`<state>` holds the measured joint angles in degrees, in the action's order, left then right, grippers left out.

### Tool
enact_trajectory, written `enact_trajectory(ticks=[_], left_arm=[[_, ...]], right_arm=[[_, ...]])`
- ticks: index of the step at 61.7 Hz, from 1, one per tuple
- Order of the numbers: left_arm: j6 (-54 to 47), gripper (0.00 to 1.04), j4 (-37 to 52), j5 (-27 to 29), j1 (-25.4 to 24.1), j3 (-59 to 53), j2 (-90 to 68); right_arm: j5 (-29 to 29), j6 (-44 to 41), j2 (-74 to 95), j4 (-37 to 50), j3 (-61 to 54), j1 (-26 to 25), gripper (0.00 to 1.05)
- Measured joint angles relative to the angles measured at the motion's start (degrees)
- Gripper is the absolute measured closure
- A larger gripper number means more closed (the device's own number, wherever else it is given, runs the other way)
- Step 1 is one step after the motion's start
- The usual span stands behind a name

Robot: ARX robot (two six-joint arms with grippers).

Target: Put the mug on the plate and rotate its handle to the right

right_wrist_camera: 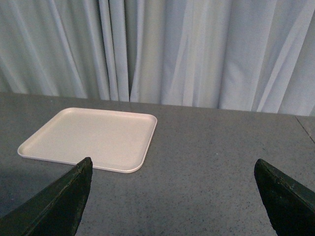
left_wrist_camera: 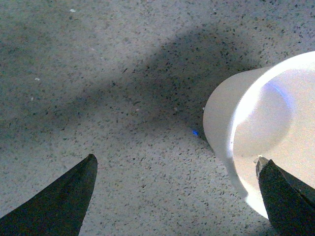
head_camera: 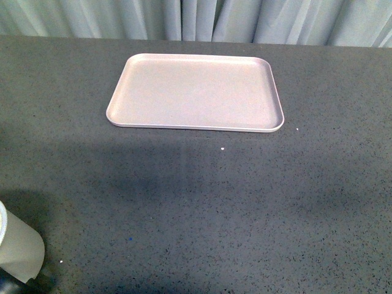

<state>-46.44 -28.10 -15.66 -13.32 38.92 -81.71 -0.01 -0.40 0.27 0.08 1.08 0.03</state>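
The white mug [head_camera: 18,248] shows only partly at the front view's lower-left corner, on the dark table; its handle and face print are hidden. In the left wrist view the mug [left_wrist_camera: 256,128] fills the right side, seen from above with its mouth showing. My left gripper [left_wrist_camera: 177,196] is open; one fingertip [left_wrist_camera: 283,189] overlaps the mug's rim, the other sits over bare table. The pale beige plate [head_camera: 196,125] lies bare at the table's far centre. My right gripper [right_wrist_camera: 172,196] is open above bare table, with the plate [right_wrist_camera: 133,164] ahead of it.
A speckled dark grey tabletop [head_camera: 233,208] spreads between mug and plate. Pale curtains [head_camera: 202,18] hang behind the far table edge. Small white specks [head_camera: 222,149] lie near the plate's front rim.
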Motion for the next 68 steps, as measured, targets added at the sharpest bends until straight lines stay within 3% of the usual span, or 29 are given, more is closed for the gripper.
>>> enact_trajectory(ticks=[14,17,25,34,43,46,68], left_arm=[[0.48,0.1,2.12,2.84,3.8,0.24,-4.94],[0.7,0.16,2.29,2.84,4.44,0.24,-5.46],[1.46,0.41,2.69,3.58,5.92,0.24,-5.88],[1.92,0.62,2.58,3.69,6.58,0.24,-6.29],[3.28,0.96,1.07,2.95,7.19,0.22,-6.03],[3.89,1.02,0.68,2.49,7.23,0.22,-5.57],[15.41,1.03,-5.03,2.14,10.54,5.86,-1.7]], right_arm=[[0.0,0.0,0.0,0.0,0.0,0.0,0.09],[0.0,0.0,0.0,0.0,0.0,0.0,0.09],[0.0,0.0,0.0,0.0,0.0,0.0,0.09],[0.0,0.0,0.0,0.0,0.0,0.0,0.09],[0.0,0.0,0.0,0.0,0.0,0.0,0.09],[0.0,0.0,0.0,0.0,0.0,0.0,0.09],[0.0,0.0,0.0,0.0,0.0,0.0,0.09]])
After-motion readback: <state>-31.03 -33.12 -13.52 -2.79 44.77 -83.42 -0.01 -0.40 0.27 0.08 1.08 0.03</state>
